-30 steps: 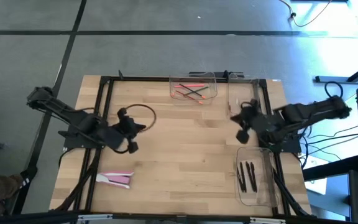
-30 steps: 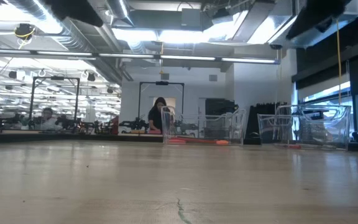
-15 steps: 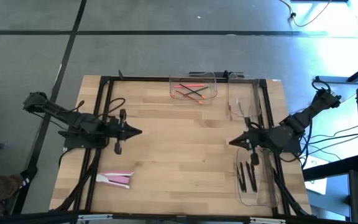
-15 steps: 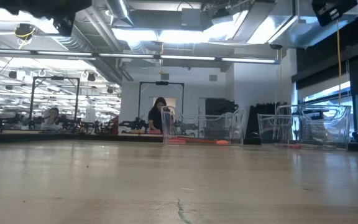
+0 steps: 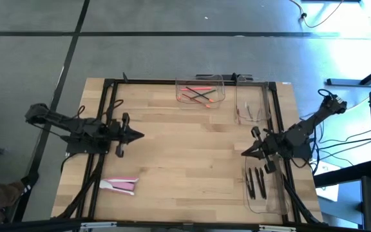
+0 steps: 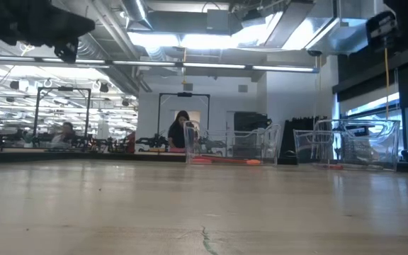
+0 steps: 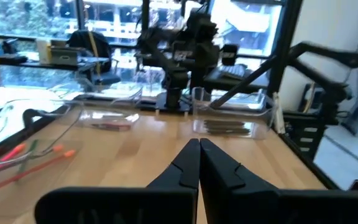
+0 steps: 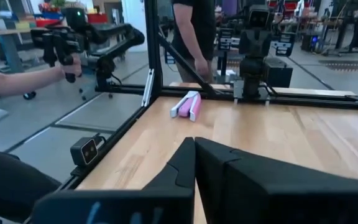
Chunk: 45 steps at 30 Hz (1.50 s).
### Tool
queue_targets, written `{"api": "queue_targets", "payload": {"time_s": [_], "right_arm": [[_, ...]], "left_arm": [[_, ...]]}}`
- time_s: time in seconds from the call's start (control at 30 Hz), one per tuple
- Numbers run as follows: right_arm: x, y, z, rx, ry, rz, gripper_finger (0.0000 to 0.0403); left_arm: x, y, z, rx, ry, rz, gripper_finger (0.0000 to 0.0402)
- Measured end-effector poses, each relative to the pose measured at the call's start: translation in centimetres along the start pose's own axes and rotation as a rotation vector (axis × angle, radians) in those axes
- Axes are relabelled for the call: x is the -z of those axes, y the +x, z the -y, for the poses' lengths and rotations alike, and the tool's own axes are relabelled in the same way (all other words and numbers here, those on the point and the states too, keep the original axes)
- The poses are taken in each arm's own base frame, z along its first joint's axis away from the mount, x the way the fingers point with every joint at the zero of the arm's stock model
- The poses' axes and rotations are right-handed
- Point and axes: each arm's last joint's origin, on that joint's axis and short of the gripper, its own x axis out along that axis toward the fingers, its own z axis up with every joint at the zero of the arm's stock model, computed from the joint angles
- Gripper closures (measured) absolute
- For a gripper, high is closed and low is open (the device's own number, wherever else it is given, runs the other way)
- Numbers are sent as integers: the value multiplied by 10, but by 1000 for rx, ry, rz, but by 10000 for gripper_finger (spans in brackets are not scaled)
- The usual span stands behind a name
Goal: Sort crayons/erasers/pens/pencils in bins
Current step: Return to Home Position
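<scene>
The left arm and right arm are showing matte black from base to tip, with thin dark cables looping at the joints. Each is narrowing from blocky segments to a slim point, the left gripper and right gripper presenting smooth, wedge-shaped, flat-sided black fingers.

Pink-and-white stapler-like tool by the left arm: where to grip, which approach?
Likely best from straight above with the left gripper, the nearer one; the right gripper is farther off. The pink-and-white stapler-like tool lies on the wooden table, so pinch across the short width at mid-length.
</scene>
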Motion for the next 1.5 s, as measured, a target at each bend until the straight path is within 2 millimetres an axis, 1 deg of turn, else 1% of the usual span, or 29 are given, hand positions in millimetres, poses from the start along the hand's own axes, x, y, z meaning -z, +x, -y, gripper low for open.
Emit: {"api": "queue_targets", "payload": {"time_s": [0.1,0.37,0.57,0.63,0.77,0.93,1.23,1.37,1.5], "right_arm": [[11,-5,3,-1,13,19,398],[34,-13,7,-5,31,72,399],[54,-15,9,-5,36,87,398],[53,-15,10,-4,36,89,397],[51,-16,9,-14,-28,112,397],[54,-16,9,-25,-80,84,396],[56,-15,9,-19,-234,66,396],[57,-15,10,-11,-213,55,396],[61,-15,10,-16,-73,17,396]], "left_arm": [[8,-2,-2,30,-3,27,401],[32,-7,-7,22,-14,69,402],[35,-8,-8,21,15,51,401],[35,-8,-8,22,31,47,401],[36,-8,-8,21,46,39,401],[36,-8,-8,12,98,39,401],[36,-7,-9,-6,97,40,401],[36,-7,-9,-6,101,40,401],[36,-7,-9,-6,101,40,401]]}}
